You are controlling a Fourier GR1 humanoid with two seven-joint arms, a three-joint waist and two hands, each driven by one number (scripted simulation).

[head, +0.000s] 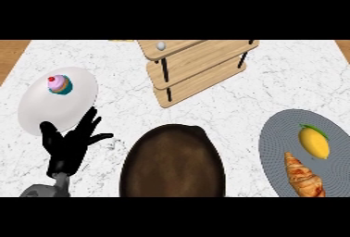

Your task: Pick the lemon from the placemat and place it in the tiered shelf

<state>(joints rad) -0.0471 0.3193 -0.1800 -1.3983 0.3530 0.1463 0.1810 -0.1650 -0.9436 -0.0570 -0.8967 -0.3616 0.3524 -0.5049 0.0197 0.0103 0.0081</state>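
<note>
A yellow lemon (314, 142) with a green leaf lies on the grey round placemat (280, 139) at the right of the counter. A croissant (304, 176) lies just below it on the same mat. The wooden tiered shelf (196, 67) stands at the back centre, its boards tilted toward the right; a small white ball (161, 46) sits on its top board. My left hand (67, 143) rests open at the lower left, fingers up, far from the lemon. My right hand shows nowhere.
A white plate (41, 106) at the left carries a cupcake (59, 84). A dark brown round pan (173, 164) fills the lower centre, between my left hand and the placemat. The counter's wooden edges show at the far corners.
</note>
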